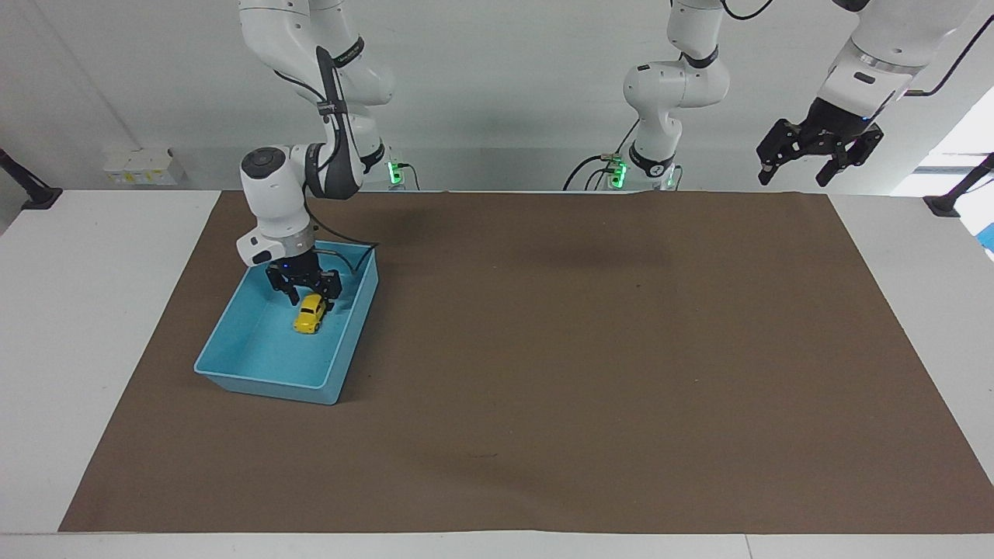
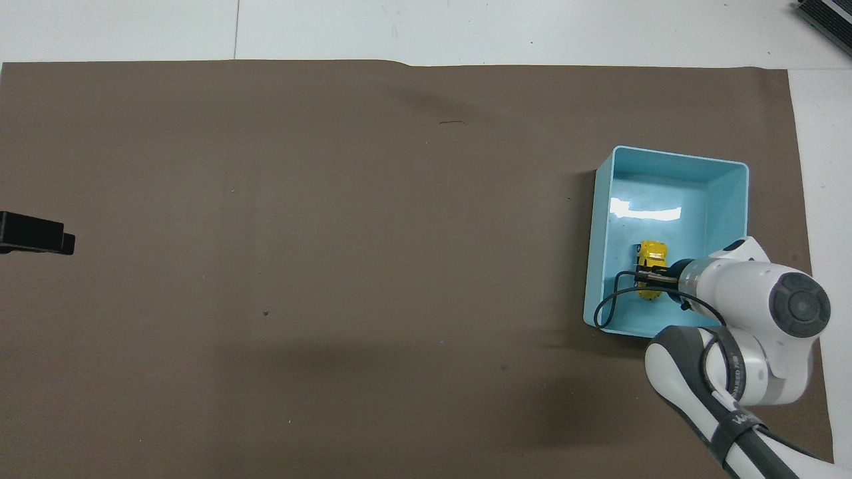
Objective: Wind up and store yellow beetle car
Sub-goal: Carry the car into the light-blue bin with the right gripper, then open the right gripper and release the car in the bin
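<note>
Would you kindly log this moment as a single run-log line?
right pincer: open, over tiny yellow beetle toy car | car: on floor of light blue plastic tray | left pincer: open, waiting raised

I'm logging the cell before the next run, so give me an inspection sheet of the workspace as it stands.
Surface: brown mat over a white table.
Job's things: yellow beetle car on the floor of the blue tray, at the right arm's end of the table.
Clutter: nothing seen.
Grippers: right pincer inside the tray just above the car, fingers spread, seemingly not gripping. Left pincer open, waiting raised above the mat's corner at the left arm's end.
Cables: black cable loops from the right wrist over the tray wall.
Surroundings: white wall, green lights at the arm bases.
</note>
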Available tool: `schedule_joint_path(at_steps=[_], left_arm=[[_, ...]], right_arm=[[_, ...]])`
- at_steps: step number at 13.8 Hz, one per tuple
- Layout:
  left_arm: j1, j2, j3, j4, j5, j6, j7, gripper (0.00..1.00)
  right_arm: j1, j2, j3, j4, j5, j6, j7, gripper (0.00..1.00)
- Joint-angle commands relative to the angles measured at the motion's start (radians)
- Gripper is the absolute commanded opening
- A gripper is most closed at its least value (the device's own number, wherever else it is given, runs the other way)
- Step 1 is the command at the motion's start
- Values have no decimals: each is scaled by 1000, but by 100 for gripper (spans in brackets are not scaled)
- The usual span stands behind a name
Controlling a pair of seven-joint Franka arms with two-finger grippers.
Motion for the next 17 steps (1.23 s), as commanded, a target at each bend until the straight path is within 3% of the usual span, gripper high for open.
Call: schedule_joint_path(at_steps=[1, 8, 12, 17], left_arm=[[17, -4, -7, 13, -12, -20, -6, 100], [17, -4, -7, 13, -12, -22, -6, 100], [17, -4, -7, 13, -12, -22, -6, 100], [17, -4, -7, 13, -12, -20, -6, 100]], right_arm=[[-12, -35, 8, 87, 27, -149, -48, 100], [-18, -37, 2, 495, 27, -691, -45, 100], [-18, -37, 4, 681, 30, -906, -34, 100], [-20, -38, -1, 833, 59, -1098, -36, 100]])
